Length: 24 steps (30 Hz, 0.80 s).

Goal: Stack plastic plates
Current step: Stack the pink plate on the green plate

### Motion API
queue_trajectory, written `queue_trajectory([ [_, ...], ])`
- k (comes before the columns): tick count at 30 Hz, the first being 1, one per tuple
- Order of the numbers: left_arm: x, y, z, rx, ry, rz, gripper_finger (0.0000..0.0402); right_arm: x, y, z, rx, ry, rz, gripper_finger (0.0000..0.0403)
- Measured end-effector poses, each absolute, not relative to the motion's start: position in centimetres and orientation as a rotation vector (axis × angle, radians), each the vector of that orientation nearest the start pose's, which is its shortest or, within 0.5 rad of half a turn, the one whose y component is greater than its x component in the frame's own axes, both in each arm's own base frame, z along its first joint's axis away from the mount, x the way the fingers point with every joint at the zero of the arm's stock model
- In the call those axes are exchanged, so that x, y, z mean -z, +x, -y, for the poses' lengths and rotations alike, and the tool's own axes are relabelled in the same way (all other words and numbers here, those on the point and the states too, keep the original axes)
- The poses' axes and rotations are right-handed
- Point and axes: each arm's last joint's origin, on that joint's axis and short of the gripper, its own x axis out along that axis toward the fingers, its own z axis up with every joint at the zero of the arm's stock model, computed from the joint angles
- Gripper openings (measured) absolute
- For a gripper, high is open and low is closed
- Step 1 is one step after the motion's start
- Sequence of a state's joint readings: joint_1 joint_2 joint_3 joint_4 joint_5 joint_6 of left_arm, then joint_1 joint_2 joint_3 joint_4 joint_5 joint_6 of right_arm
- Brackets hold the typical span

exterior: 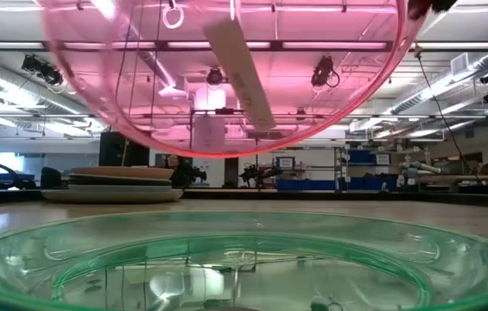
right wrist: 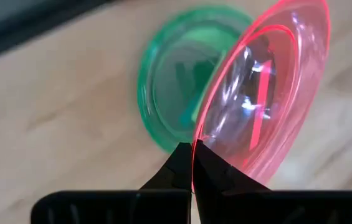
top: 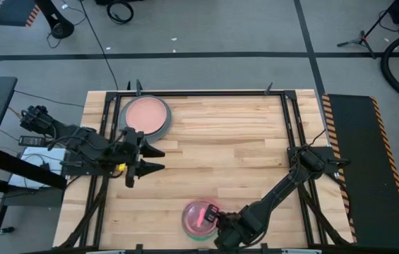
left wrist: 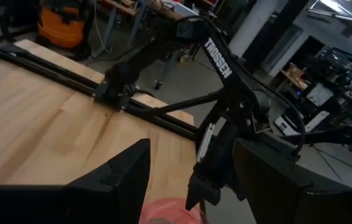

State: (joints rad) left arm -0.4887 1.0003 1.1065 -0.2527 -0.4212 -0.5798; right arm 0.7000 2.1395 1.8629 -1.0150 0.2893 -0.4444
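Observation:
A translucent red-pink plate (top: 198, 216) hangs over a translucent green plate (right wrist: 171, 81) that lies flat on the table by the near edge; the low view has the green plate (exterior: 226, 259) in front and the red-pink plate (exterior: 226, 78) above it. My right gripper (top: 212, 214) is shut on the red-pink plate. A stack of plates (top: 146, 116), salmon pink on top with a grey rim below, stands at the far left, and the low view shows this stack (exterior: 123, 186) farther off. My left gripper (top: 155, 159) hovers open beside the stack, toward the near side. My right gripper (right wrist: 192, 155) pinches the red-pink plate's rim (right wrist: 195, 138) between its two fingertips (right wrist: 176, 168), one on each face. It comes from the table's right, slanting down. The plate is lifted clear and tilted, above the green plate.
Black frame rails (top: 206, 94) run along the table's edges. A black mat with striped edging (top: 358, 169) lies right of the table. The wooden surface (top: 234, 148) between the stack and the green plate is bare.

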Motion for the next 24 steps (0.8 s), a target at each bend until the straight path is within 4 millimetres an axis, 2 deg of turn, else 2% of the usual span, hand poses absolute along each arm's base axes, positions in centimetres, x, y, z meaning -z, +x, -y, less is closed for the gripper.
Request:
queue_trajectory([
  [5,-39.7,18.6,9.5,0.064,-0.530,-0.159,0.0233,-22.4,34.3,-28.5,-0.755,-1.009,-0.995,0.0007],
  [10,-40.0,18.2,10.8,0.136,-0.532,-0.142,0.0233,-20.3,33.4,-28.7,-0.817,-1.075,-1.020,0.0007],
  [15,-39.6,18.8,13.3,0.222,-0.532,-0.145,0.0233,-18.6,33.4,-27.8,-0.723,-1.049,-1.077,0.0017],
  [19,-38.1,19.8,14.8,0.213,-0.582,-0.226,0.0237,-18.6,33.9,-27.3,-0.653,-1.074,-1.071,0.0021],
  [24,-36.1,21.4,16.0,0.165,-0.637,-0.309,0.0254,-18.7,34.6,-26.9,-0.660,-1.048,-1.047,0.0019],
])
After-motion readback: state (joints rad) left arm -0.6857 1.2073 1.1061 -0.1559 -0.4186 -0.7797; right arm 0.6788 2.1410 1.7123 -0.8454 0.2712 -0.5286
